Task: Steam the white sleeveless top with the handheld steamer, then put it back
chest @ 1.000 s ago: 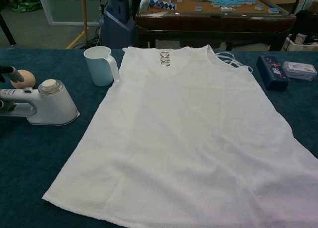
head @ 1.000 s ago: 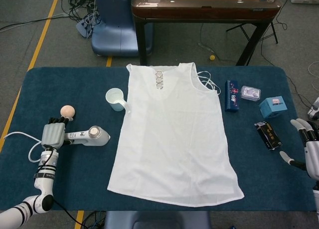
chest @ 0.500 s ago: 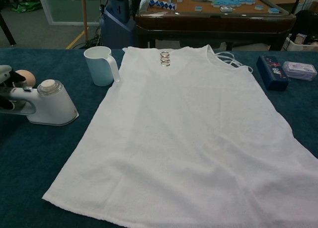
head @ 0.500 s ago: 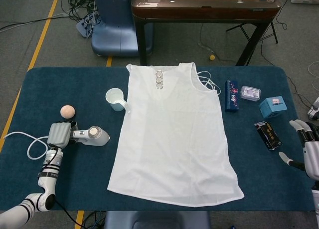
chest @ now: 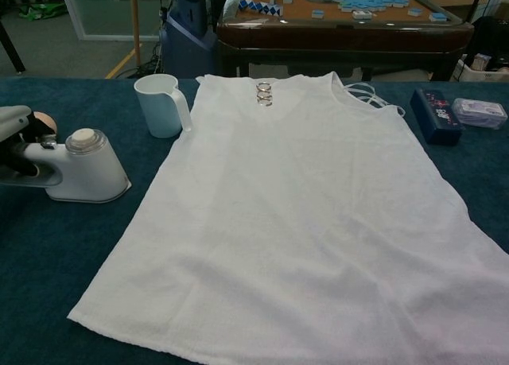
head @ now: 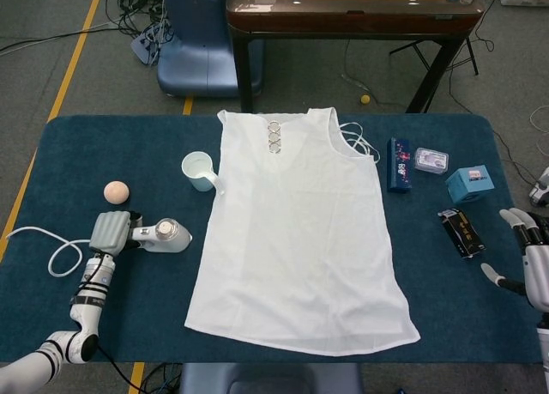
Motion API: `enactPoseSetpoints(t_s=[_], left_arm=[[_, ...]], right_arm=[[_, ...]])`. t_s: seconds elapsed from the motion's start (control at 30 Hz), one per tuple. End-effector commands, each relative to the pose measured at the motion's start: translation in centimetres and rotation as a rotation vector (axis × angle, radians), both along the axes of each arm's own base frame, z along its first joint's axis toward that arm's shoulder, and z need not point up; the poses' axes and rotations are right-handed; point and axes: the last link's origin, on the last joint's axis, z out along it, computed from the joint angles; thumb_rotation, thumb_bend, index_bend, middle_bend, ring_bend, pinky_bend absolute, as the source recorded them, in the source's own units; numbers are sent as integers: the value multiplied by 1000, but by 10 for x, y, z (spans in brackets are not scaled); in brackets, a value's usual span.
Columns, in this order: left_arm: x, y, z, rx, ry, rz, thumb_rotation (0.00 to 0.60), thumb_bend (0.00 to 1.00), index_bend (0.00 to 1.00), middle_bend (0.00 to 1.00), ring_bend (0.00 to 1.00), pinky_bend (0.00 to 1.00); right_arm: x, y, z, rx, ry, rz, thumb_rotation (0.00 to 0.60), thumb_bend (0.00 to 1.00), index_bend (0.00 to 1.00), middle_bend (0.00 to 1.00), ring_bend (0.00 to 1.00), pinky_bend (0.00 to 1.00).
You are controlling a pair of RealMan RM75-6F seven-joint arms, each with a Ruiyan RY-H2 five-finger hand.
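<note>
The white sleeveless top (head: 300,231) lies flat in the middle of the blue table, neckline at the far side; in the chest view the top (chest: 302,206) fills most of the frame. The white handheld steamer (head: 167,235) stands on the table left of the top's side hem. My left hand (head: 110,231) is wrapped around its handle from the left. The chest view shows the steamer (chest: 83,170) with my left hand (chest: 14,130) over the handle at the frame's left edge. My right hand (head: 532,257) hovers at the table's right edge, fingers spread, holding nothing.
A white mug (head: 199,169) stands by the top's left shoulder and a peach ball (head: 116,190) lies just beyond the steamer. The steamer's white cable (head: 51,255) loops at the left edge. A dark blue box (head: 398,164), clear case (head: 431,160), light blue box (head: 469,184) and black packet (head: 461,231) sit right.
My left hand has moved from beside the ball down onto the steamer's handle and closed around it. The steamer has shifted slightly right, toward the top. The right hand has barely moved.
</note>
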Motion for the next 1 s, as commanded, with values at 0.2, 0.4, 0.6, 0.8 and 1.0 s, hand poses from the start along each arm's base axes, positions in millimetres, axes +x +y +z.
enactPoseSetpoints(t_s=[0.2, 0.4, 0.6, 0.8, 1.0], left_arm=[[-2, 8, 1, -11, -151, 53, 600, 269, 841, 651, 552, 528], [-5, 12, 5, -36, -295, 112, 600, 268, 866, 663, 561, 537], [-3, 14, 11, -45, -398, 126, 600, 269, 867, 695, 592, 547], [9, 10, 18, -55, -442, 64, 600, 269, 867, 695, 592, 547], [33, 0, 23, -89, -454, -26, 600, 269, 867, 695, 592, 548]], right_arm=[[1, 1, 0, -1, 0, -3, 600, 90, 169, 188, 143, 164], [2, 1, 0, 0, 3, -1, 600, 90, 169, 188, 143, 164], [5, 2, 0, 4, 7, 3, 600, 90, 169, 188, 143, 164], [16, 0, -8, 56, 5, 44, 600, 90, 169, 188, 143, 164], [33, -4, -26, 199, -30, 133, 600, 130, 169, 189, 143, 164]])
